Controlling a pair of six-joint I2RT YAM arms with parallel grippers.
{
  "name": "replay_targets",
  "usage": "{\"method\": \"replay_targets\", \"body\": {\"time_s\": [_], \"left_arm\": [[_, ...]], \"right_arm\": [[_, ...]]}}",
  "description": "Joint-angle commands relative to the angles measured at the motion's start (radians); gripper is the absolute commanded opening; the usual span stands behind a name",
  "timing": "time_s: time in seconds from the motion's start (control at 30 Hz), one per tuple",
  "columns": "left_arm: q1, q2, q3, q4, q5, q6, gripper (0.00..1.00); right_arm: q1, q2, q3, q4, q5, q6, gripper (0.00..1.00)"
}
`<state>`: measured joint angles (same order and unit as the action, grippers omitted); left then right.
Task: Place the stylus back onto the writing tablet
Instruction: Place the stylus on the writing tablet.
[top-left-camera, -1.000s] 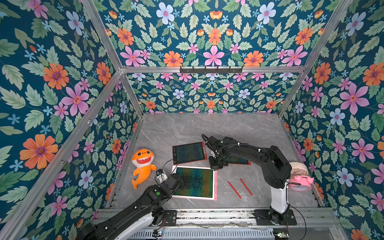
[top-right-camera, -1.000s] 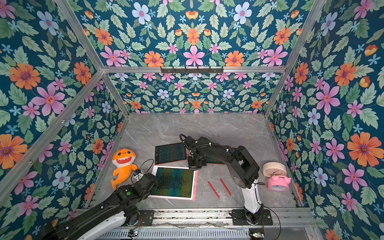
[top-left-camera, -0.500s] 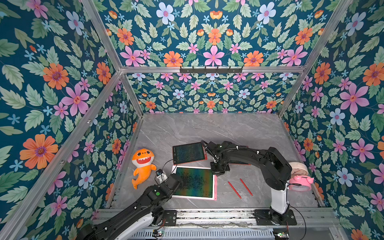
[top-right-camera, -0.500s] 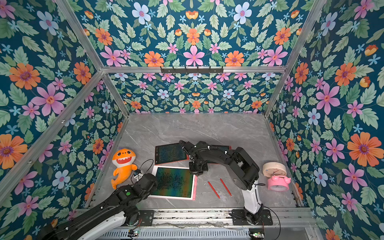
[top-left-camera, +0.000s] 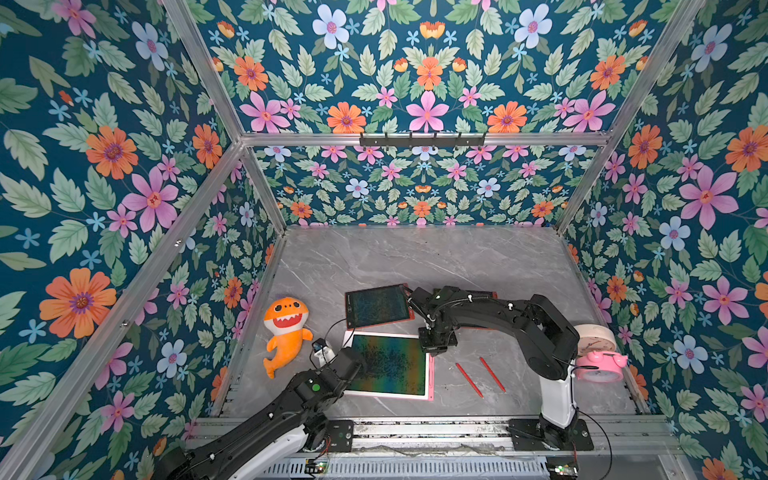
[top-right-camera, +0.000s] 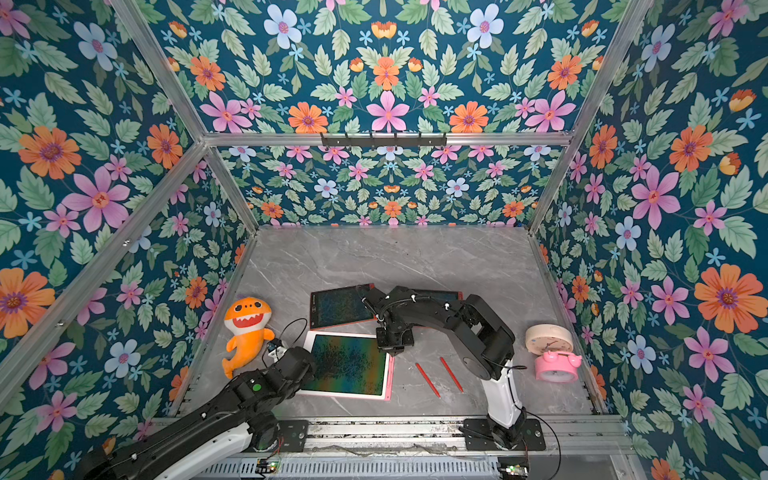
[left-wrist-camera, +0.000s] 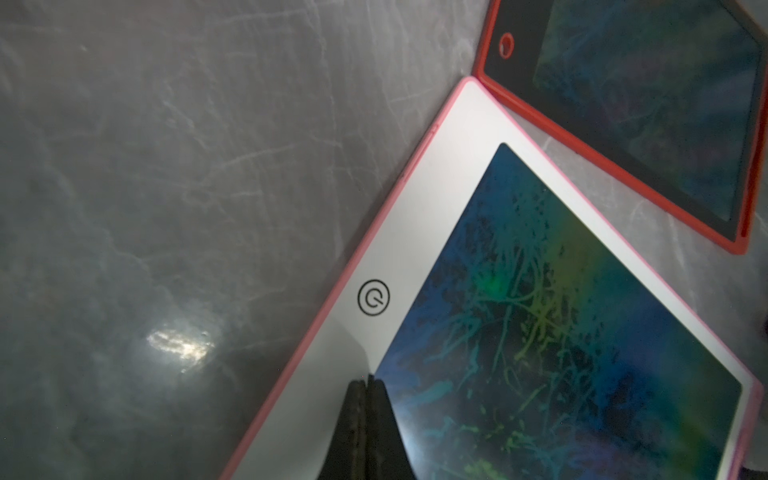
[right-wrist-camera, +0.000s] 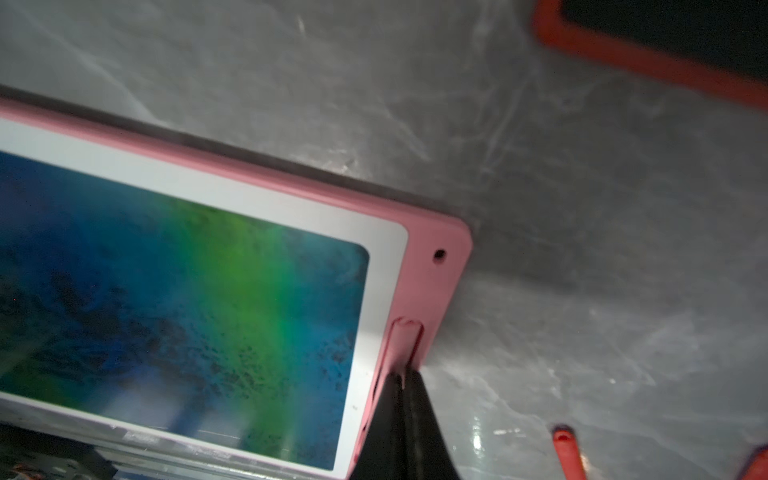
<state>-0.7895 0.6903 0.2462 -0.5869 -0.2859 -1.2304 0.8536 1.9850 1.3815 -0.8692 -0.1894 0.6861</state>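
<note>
Leftmost on the grey table (top-left-camera: 415, 257) lies an orange toy shark (top-left-camera: 286, 328), close to the wall. Next comes the left gripper (left-wrist-camera: 365, 386), clenched on nothing, its tips over the white border of the pink tablet (top-left-camera: 388, 365) near the power button (left-wrist-camera: 374, 297). That tablet lies flat at the front, with a red tablet (top-left-camera: 377, 306) just behind it. Along the pink tablet's right edge the pink stylus (top-left-camera: 432, 376) sits in its slot. The right gripper (right-wrist-camera: 402, 376) is clenched too, its tips down at the stylus's far end (right-wrist-camera: 405, 336), near the tablet's far right corner; I cannot tell if they pinch it. Just right of the tablet, 2 red styluses (top-left-camera: 469, 380) lie side by side on the table, apart from each other. Behind them, under the right arm, shows the edge of 1 more red tablet (top-left-camera: 482, 296). Rightmost stand a cream clock (top-left-camera: 592, 338) and a pink alarm clock (top-left-camera: 598, 365).
</note>
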Motion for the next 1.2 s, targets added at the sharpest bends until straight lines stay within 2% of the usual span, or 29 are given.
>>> {"method": "replay_targets", "body": {"time_s": [0.0, 0.13, 0.33, 0.57, 0.77, 1.0, 1.17], "left_arm": [[0.000, 0.005, -0.008, -0.037, 0.023, -0.004, 0.00], [0.001, 0.008, -0.009, -0.033, 0.022, -0.004, 0.00], [0.000, 0.017, -0.013, -0.018, 0.028, -0.011, 0.00], [0.001, 0.014, 0.000, -0.030, 0.021, -0.001, 0.00], [0.001, -0.005, 0.001, -0.034, 0.014, -0.004, 0.00], [0.000, -0.024, 0.004, -0.049, 0.011, -0.006, 0.00], [0.001, -0.022, 0.010, -0.047, 0.004, -0.006, 0.00]], "right_arm": [[0.004, 0.013, -0.006, 0.008, -0.008, 0.027, 0.07], [0.014, 0.045, 0.011, -0.027, 0.030, 0.048, 0.06], [0.056, 0.170, 0.108, -0.189, 0.181, 0.094, 0.00], [0.058, 0.188, 0.048, -0.140, 0.156, 0.139, 0.00], [0.058, 0.062, -0.039, -0.042, 0.136, 0.168, 0.00], [0.057, -0.108, -0.064, -0.070, 0.209, 0.176, 0.01], [0.058, -0.168, -0.050, -0.059, 0.188, 0.161, 0.03]]}}
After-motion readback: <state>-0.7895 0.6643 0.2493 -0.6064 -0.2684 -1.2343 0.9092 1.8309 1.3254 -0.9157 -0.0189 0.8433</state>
